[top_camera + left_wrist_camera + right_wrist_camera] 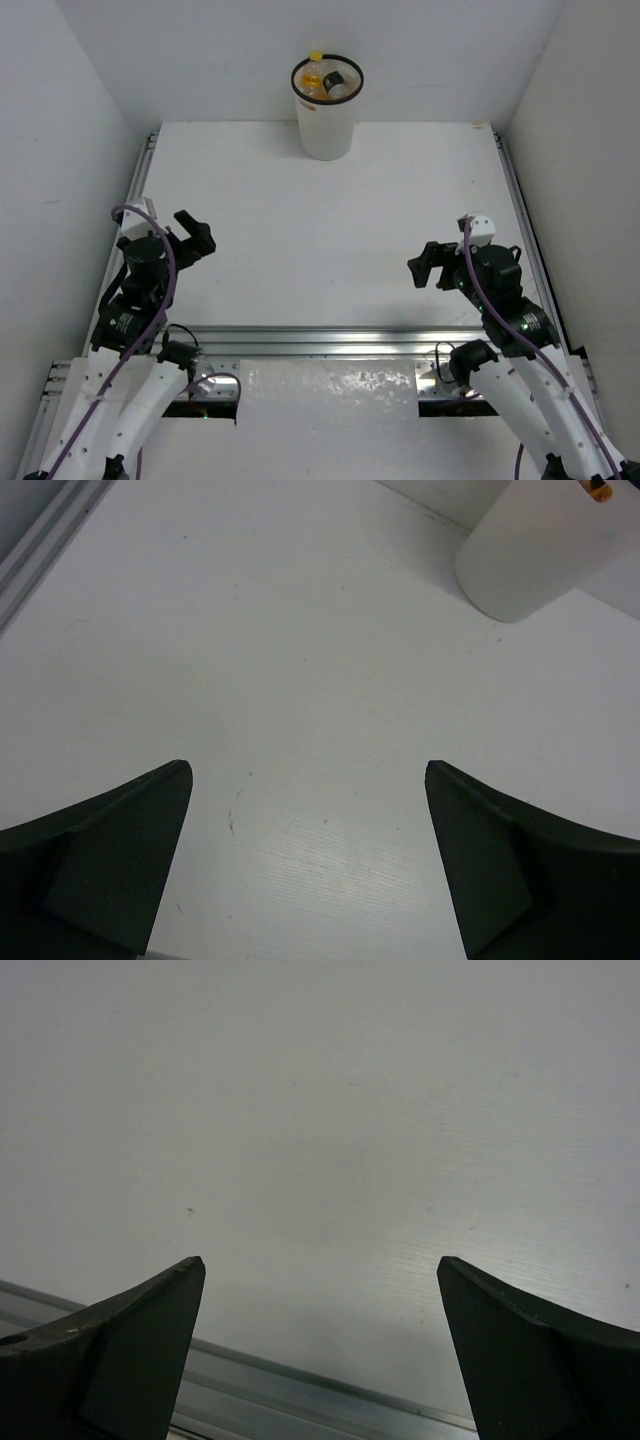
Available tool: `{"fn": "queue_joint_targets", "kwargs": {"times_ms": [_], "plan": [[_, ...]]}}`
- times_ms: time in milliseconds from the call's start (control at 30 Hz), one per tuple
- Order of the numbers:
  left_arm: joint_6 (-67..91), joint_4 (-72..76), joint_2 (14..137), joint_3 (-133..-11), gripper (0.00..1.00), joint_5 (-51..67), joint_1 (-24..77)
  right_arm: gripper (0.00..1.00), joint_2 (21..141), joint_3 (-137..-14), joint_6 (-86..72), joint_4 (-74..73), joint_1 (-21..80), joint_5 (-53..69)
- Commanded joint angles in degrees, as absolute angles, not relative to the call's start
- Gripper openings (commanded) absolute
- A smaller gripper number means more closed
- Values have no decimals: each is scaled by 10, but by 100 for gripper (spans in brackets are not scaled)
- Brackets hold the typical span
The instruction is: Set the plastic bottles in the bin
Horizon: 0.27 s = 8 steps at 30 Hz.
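Observation:
The tall white bin [326, 125] with a thin black rim stands at the far middle of the table. Plastic bottles [322, 82] lie inside it: orange-filled ones, one with a yellow cap poking above the rim, and a dark-capped one. No bottle shows on the table. In the left wrist view the bin [545, 545] is at the upper right. My left gripper [198, 236] [308, 780] is open and empty at the near left. My right gripper [426, 266] [320, 1265] is open and empty at the near right.
Metal rails run along the left edge [138, 185], the right edge [512, 185] and the near edge [330, 340] of the white table. White walls close in on three sides. The near rail also shows in the right wrist view [300, 1390].

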State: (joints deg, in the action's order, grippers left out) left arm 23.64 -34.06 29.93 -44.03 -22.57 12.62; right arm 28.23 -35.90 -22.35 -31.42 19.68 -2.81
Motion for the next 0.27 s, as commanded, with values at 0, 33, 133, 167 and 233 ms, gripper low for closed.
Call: {"fn": "queue_joint_targets", "kwargs": {"times_ms": [0, 33, 133, 167, 233], "plan": [[231, -312, 295, -439, 100, -214, 120, 99, 278, -349, -236, -342, 199, -64], [230, -312, 295, -439, 100, -214, 119, 99, 278, -347, -237, -344, 199, -66], [230, -314, 297, -440, 100, -214, 120, 99, 287, -345, -242, -341, 199, -66], [230, -314, 295, -440, 100, -214, 119, 99, 291, -345, -247, -343, 199, -68], [230, -311, 294, -440, 100, -214, 119, 99, 303, -347, -251, -347, 200, -71]]}}
